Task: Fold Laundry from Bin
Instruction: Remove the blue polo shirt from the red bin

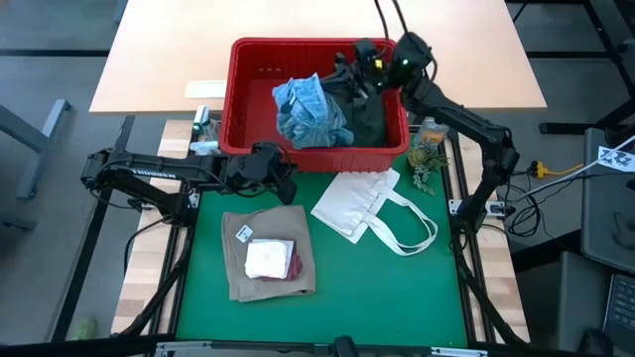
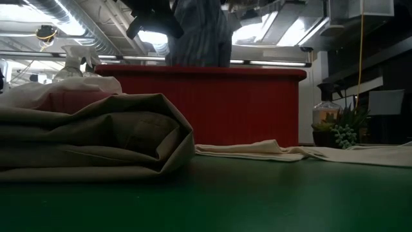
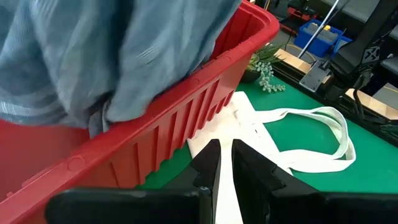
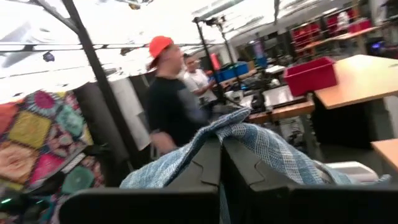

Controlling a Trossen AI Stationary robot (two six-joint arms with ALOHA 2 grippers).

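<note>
The red bin stands at the table's far middle. My right gripper is over the bin, shut on the blue-white striped shirt, which rises above the rim in the low view. A dark green garment lies in the bin's right part. My left gripper is shut and empty just outside the bin's near wall. The folded tan garment lies on the green mat, with the small white cloth and maroon cloth on top. My right gripper pinches a bunched part of the striped shirt between its two fingers, coming about level from the table's right. The cloth drapes down on both sides of the fingers. The shirt hangs below the gripper, its lower part in the bin.
A white tote bag with loop handles lies on the mat right of the tan garment. A small plant stands at the bin's right corner, a spray bottle at its left. People stand in the room beyond.
</note>
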